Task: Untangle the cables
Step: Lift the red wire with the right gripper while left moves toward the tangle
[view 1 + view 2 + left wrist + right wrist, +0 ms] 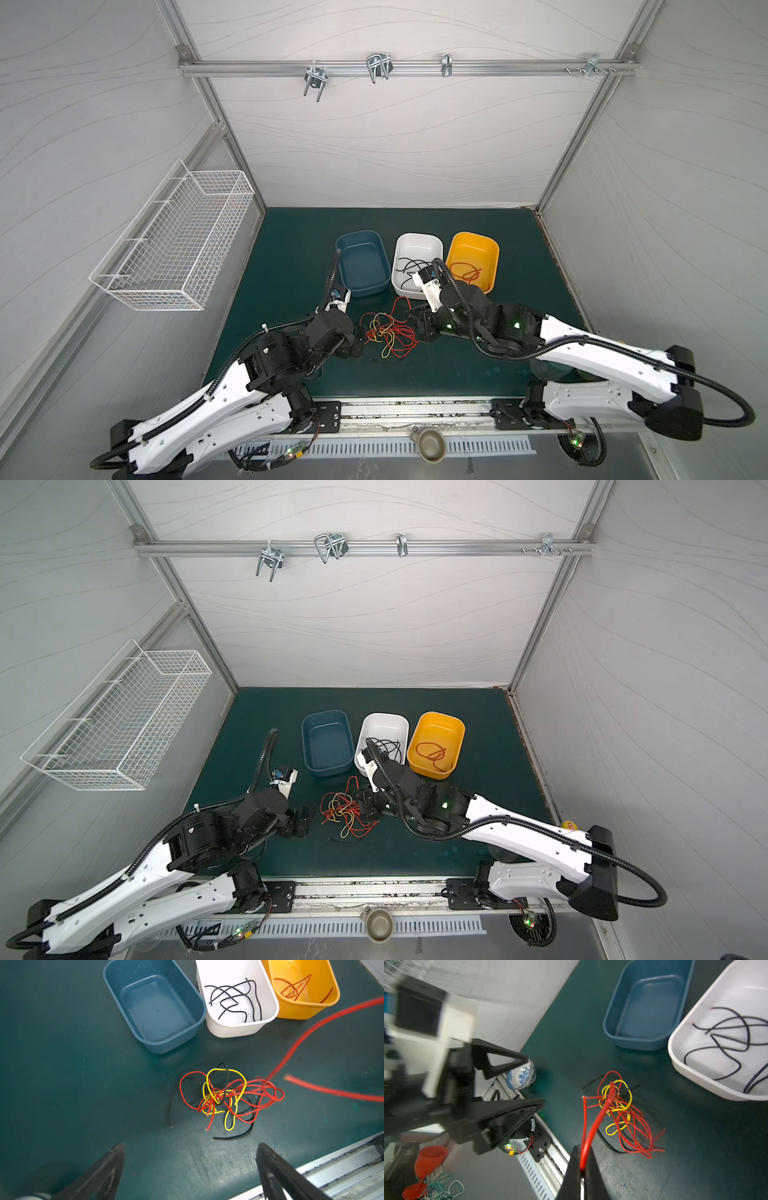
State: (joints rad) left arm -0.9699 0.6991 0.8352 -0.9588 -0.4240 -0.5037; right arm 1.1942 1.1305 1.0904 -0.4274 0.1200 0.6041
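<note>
Bimanual rig, mid-task: we see the left gripper [192, 1146] poised with its jaws spread wide and nothing between them, just beside the tangle of cables [224, 1097] on the green mat [62, 1064]. Across the knot, the right gripper [581, 1157] is pinched tight on a single red cable [600, 1113], which rises off the mat and runs back into the loops. We cannot tell where its far end lies among them. The tangle itself, thin red, yellow and black strands looped through one another, sits between the two grippers in both top views, with a few black ends trailing out onto the mat. Behind it stand three tubs side by side: a blue tub [166, 1045] at left, a white tub [234, 1028] in the middle with black cables [234, 997] lying in it, and a yellow tub [301, 1012] at right with a loose red strand [295, 987] curled inside.
</note>
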